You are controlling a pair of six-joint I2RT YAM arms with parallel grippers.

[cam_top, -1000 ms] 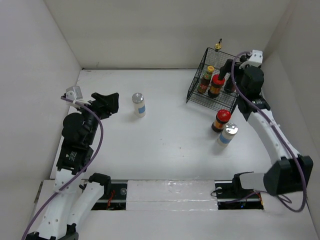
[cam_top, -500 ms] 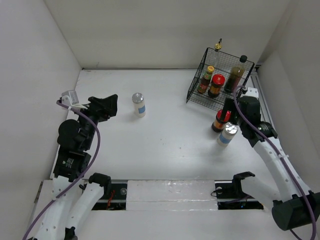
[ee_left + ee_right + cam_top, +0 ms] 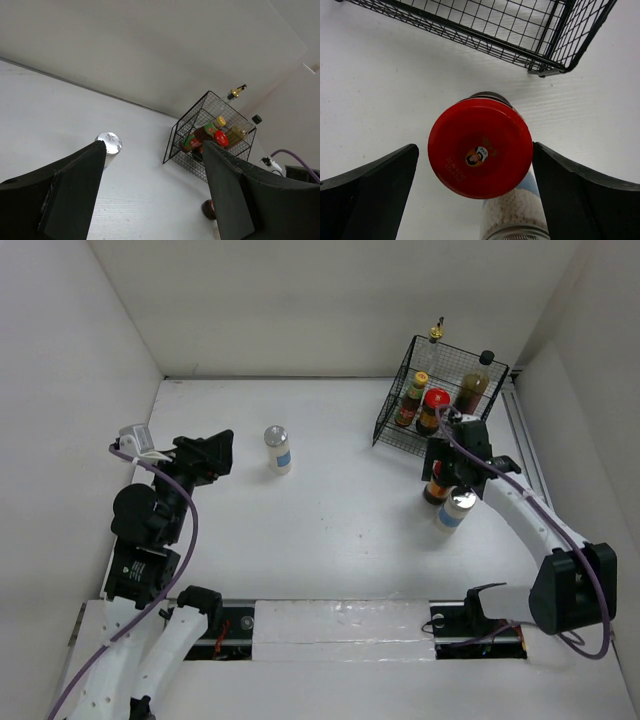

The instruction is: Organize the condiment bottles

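Right gripper (image 3: 475, 148): released wide, red-lidded jar (image 3: 470, 165) below, between its fingers (image 3: 375, 195).
Risk: off-centre closing could tip the jar into the shaker (image 3: 512, 217) just beside it (both might topple).
Left gripper (image 3: 153, 145): released, empty.

A black wire basket (image 3: 398, 444) at the far right of the tabletop (image 3: 330, 525) holds a tall clear gold-capped bottle (image 3: 435, 333), a dark black-capped bottle (image 3: 474, 390), a small red-brown yellow-capped bottle (image 3: 410, 406) and a red-lidded jar (image 3: 432, 411); before it stands a second red-lidded jar (image 3: 480, 148), with a white silver-lidded shaker (image 3: 452, 512) just beside it on the near side; another white silver-lidded shaker (image 3: 278, 450) stands well apart, to the left.
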